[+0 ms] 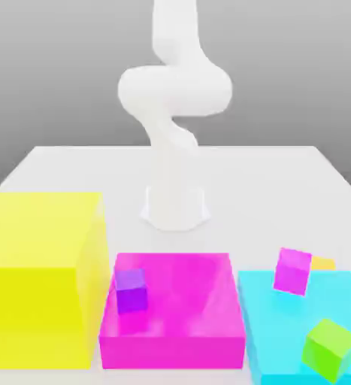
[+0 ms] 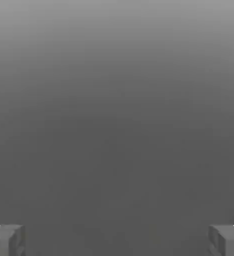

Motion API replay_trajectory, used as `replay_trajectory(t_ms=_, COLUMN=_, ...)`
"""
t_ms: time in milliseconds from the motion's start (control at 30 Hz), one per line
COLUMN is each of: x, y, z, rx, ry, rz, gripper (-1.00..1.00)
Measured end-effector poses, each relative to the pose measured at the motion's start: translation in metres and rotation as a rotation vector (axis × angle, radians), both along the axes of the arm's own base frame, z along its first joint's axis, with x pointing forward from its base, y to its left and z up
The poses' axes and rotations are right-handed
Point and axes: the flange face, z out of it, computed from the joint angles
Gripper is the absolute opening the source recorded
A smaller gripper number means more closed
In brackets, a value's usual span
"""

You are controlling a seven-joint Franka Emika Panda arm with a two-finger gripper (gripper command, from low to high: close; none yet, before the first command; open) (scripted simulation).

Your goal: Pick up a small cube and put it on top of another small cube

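Note:
A small orange-yellow cube (image 1: 323, 264) peeks out behind a small magenta cube (image 1: 292, 271) at the far edge of the cyan slab (image 1: 272, 331), on the exterior view's right. A small green cube (image 1: 328, 350) lies tilted on the slab's near part. A small purple cube (image 1: 131, 291) sits on the magenta slab (image 1: 170, 350). The white arm (image 1: 174, 113) rises from its base and leaves the exterior view at the top. In the hand view my gripper (image 2: 117, 240) is open, its grey fingertips (image 2: 6, 240) far apart with nothing between them, facing plain grey background.
A huge yellow block (image 1: 39, 278) stands at the exterior view's left, beside the magenta slab. The arm's base (image 1: 175, 207) sits mid-table on the white tabletop (image 1: 283, 188), behind the slabs.

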Motion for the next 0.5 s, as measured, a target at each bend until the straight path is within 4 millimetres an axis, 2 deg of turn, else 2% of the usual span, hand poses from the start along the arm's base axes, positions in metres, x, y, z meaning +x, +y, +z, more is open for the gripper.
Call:
replay_trajectory(t_ms=100, x=0.032, y=0.044, z=-0.059, rx=-0.013, ry=0.080, rz=0.009, gripper=0.00)
replay_trajectory(t_ms=233, x=0.054, y=0.102, z=-0.144, rx=-0.020, ry=0.186, rz=0.009, gripper=0.00)
replay_trajectory(t_ms=367, x=0.052, y=0.156, z=-0.231, rx=-0.021, ry=0.292, rz=0.017, gripper=0.00)
replay_trajectory(t_ms=500, x=0.027, y=0.205, z=-0.316, rx=-0.015, ry=0.402, rz=0.033, gripper=0.00)
